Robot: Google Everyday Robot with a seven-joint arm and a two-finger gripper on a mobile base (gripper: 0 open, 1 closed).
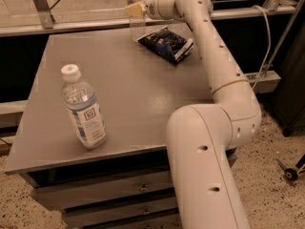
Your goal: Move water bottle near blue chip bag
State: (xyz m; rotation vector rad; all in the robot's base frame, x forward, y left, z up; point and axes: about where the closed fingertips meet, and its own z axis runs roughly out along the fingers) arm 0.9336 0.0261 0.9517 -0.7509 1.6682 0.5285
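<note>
The slim clear water bottle point(137, 28) stands upright at the far edge of the grey table point(124, 94), its base at or just above the tabletop. My gripper point(135, 9) is at the top of the view, and its beige fingers are opening around the bottle's upper part. The dark blue chip bag point(166, 43) lies flat just right of the bottle, its left corner overlapping the bottle's base in view. My white arm reaches over the table's right side to the far edge.
A wider bottle with a blue-and-white label point(84, 109) stands near the table's front left corner. A metal rail point(62, 26) runs behind the table. Drawers point(114, 194) sit under the tabletop. Speckled floor lies to the right.
</note>
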